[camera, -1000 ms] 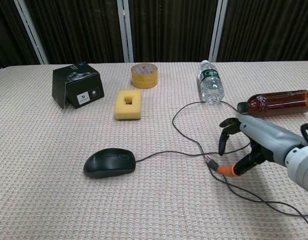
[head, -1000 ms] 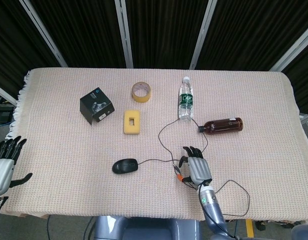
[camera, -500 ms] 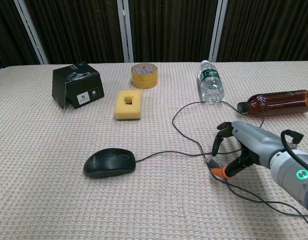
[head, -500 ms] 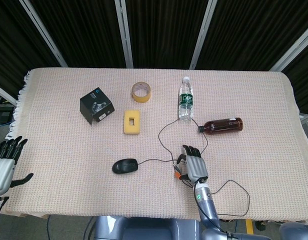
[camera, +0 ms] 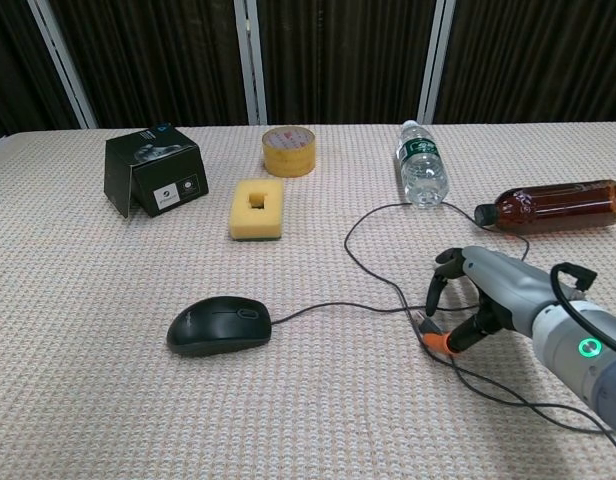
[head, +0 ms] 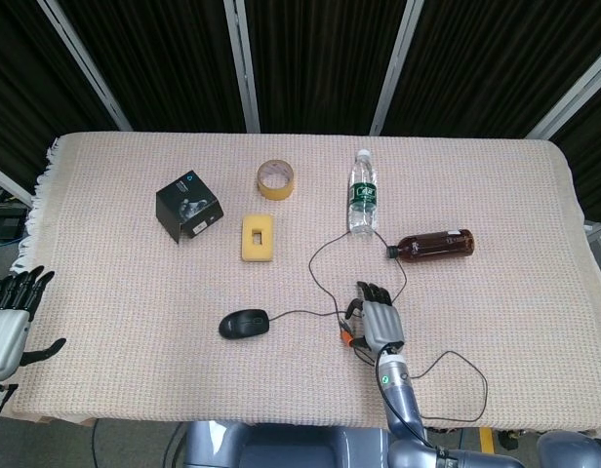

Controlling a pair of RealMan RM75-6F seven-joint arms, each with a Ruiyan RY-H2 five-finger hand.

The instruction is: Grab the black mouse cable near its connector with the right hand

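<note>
A black mouse (camera: 219, 326) lies on the woven cloth, also seen from the head camera as the mouse (head: 244, 323). Its thin black cable (camera: 328, 306) runs right, loops up toward the bottles and trails off to the near right. The metal connector (camera: 421, 323) lies on the cloth where the cable strands cross. My right hand (camera: 478, 295) arches over that spot with its fingers curved down and apart and its orange thumb tip (camera: 438, 343) beside the connector; nothing is visibly pinched. From above, the connector shows at the orange thumb tip, just left of the right hand (head: 377, 322). My left hand (head: 8, 322) hangs off the table's left edge, fingers spread.
A black box (head: 188, 204), a tape roll (head: 276, 178) and a yellow sponge (head: 258, 238) sit at the back left. A clear water bottle (head: 362, 203) and a brown bottle (head: 432, 244) lie just beyond the right hand. Slack cable loops by the near edge (head: 466, 375).
My right hand has edged left and settled lower over the connector, its thumb tip now closer to it. The mouse, cable and left hand have not moved.
</note>
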